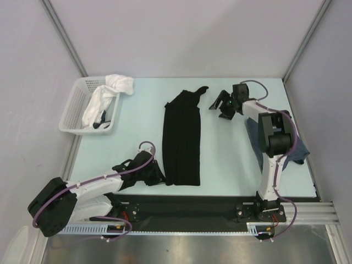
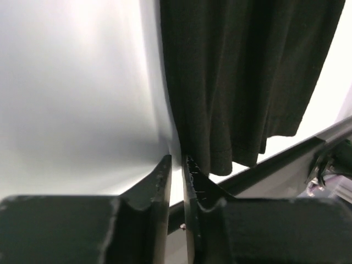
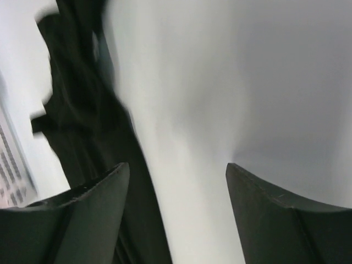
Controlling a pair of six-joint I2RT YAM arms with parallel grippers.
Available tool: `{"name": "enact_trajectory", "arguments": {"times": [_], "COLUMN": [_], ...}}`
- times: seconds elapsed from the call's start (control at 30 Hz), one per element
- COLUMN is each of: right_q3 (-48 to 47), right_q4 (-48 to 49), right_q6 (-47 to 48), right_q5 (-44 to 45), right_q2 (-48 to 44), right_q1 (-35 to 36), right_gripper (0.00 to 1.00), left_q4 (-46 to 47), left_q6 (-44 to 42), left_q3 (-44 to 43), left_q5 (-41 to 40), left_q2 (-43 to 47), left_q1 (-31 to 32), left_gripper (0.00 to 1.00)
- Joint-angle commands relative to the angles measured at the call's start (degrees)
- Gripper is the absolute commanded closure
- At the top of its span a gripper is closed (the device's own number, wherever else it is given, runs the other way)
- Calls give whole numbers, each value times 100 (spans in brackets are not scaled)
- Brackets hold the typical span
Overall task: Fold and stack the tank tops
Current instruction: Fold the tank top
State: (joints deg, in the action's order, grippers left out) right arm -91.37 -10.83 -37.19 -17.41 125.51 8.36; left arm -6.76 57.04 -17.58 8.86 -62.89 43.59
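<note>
The black tank top (image 1: 182, 140) lies folded lengthwise as a long strip down the middle of the table, its straps at the far end. My left gripper (image 1: 157, 175) sits at the strip's near left corner. In the left wrist view the black cloth (image 2: 247, 82) hangs just right of my left gripper (image 2: 176, 159), whose jaws are almost together with nothing between them. My right gripper (image 1: 223, 104) is open and empty, right of the straps. The right wrist view shows the black cloth (image 3: 82, 121) left of that gripper (image 3: 177, 168). The slate-blue tank top (image 1: 300, 148) lies at the right edge, partly hidden by the right arm.
A white lattice basket (image 1: 74, 104) stands at the back left with a white cloth (image 1: 107, 91) draped in and over it. A dark rail (image 1: 192, 206) runs along the table's near edge.
</note>
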Motion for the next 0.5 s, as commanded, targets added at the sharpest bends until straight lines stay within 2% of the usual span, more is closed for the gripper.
{"name": "enact_trajectory", "arguments": {"times": [0.0, 0.17, 0.27, 0.37, 0.47], "right_q3": [1224, 3471, 4389, 5347, 6051], "right_q4": [239, 195, 170, -15, -209], "right_q6": [159, 256, 221, 37, -367], "right_q5": [-544, -351, -194, -61, -26], "right_q2": [-1149, -2881, -3927, -5066, -5816], "right_q1": [226, 789, 1237, 1597, 1992], "right_gripper": [24, 43, 43, 40, 34], "left_q4": [-1107, -1283, -1459, -1862, -2188], "left_q6": [-158, -44, -8, -35, -26], "left_q3": [-52, 132, 203, 124, 18], "left_q5": [-824, -869, -1132, -1456, -1642], "left_q2": [13, 541, 769, 971, 1191], "left_q1": [53, 44, 44, 44, 53], "left_gripper": [78, 82, 82, 78, 51]}}
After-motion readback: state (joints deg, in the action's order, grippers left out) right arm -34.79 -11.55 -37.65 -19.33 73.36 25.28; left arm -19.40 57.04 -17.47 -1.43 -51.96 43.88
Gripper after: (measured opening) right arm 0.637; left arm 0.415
